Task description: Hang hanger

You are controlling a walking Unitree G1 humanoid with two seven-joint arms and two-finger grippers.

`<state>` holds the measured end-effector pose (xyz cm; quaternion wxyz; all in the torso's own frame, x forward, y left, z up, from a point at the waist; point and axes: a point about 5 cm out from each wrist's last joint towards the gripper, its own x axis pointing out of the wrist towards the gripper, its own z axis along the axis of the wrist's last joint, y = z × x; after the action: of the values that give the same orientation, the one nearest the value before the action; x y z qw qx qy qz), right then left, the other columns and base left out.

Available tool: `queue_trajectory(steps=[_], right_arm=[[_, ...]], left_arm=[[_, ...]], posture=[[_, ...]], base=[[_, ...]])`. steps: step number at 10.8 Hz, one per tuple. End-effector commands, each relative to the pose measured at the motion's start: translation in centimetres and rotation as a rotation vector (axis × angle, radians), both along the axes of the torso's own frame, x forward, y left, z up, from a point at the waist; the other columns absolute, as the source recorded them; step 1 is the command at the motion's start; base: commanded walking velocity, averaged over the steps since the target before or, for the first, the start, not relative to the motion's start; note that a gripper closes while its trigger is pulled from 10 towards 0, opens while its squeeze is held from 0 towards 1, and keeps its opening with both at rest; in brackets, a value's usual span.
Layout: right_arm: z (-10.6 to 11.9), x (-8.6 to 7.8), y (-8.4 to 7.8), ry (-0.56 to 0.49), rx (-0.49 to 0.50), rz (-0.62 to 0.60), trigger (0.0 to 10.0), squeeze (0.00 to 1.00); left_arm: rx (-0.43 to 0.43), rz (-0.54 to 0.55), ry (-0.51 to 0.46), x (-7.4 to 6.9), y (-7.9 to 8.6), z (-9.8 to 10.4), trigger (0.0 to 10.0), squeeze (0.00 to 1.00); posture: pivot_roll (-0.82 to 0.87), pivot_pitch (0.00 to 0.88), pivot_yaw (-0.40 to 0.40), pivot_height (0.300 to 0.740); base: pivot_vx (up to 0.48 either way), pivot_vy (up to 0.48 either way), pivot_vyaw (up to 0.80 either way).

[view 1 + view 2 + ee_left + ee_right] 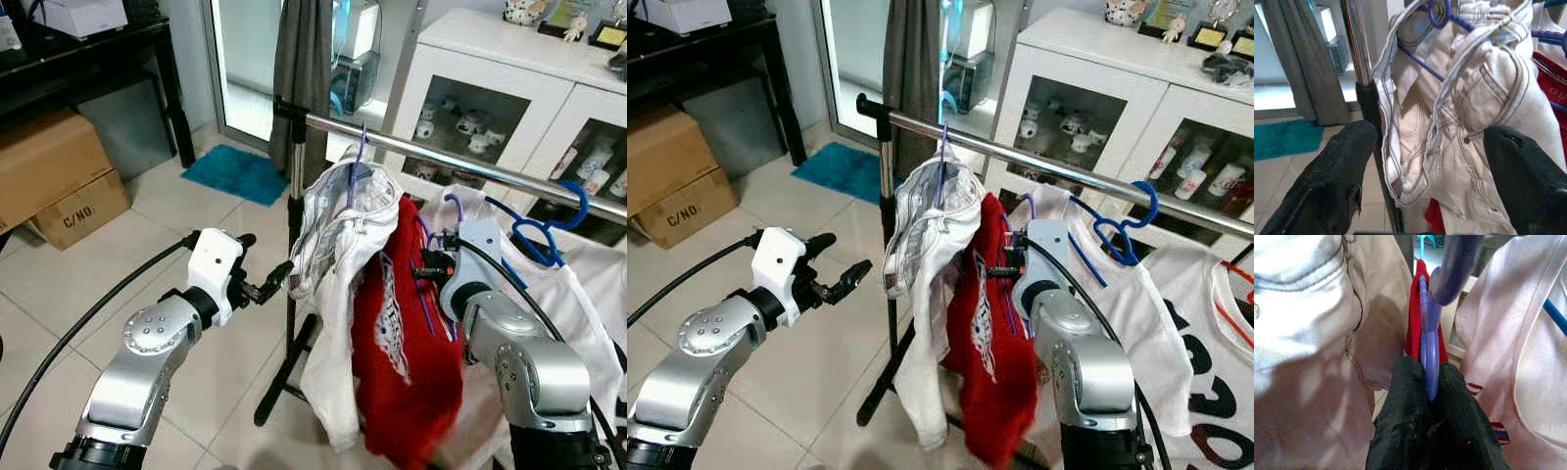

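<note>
Right gripper (1431,396) was clamped shut on the purple hanger (1429,340), pinching its thin plastic between both fingers. That hanger carried the red garment (407,352) and sat just below the chrome rail (460,163); couldn't tell whether its hook was over the rail. Left gripper (844,279) was wide open, holding nothing, just beside the white trousers (338,245), which hung from the rail on a 2nd purple hanger (355,162). Rack upright pole (1359,54) stood right behind the trousers. Blue hanger (549,230) with a white shirt (1136,304) hung further along the rail, right of the right arm.
</note>
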<state>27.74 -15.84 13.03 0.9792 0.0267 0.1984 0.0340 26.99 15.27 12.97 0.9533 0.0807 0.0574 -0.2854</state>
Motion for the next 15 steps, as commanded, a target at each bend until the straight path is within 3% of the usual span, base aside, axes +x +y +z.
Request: queue_trajectory(steps=[1, 14, 15], right_arm=[[0.48, -0.08, -0.14, -0.036, 0.002, -0.009, 0.0, 0.00], [0.37, 0.09, 0.27, -0.037, 0.000, -0.002, 0.0, 0.00], [0.33, -0.06, 0.60, -0.048, 0.008, 0.049, 0.0, 0.00]], left_arm=[[0.001, -0.021, 0.009, -0.22, -0.33, 0.00, 10.0, 0.00], [0.012, -0.048, 0.017, -0.07, -0.31, 0.33, 10.0, 0.00], [0.028, -0.042, 0.011, 0.23, -0.41, 0.59, 10.0, 0.00]], posture=[[-0.14, 0.000, -0.057, 0.740], [-0.14, 0.000, -0.058, 0.740], [-0.13, 0.000, -0.063, 0.740]], base=[[-0.277, 0.000, 0.00], [-0.272, 0.000, 0.00], [0.000, 0.000, 0.00]])
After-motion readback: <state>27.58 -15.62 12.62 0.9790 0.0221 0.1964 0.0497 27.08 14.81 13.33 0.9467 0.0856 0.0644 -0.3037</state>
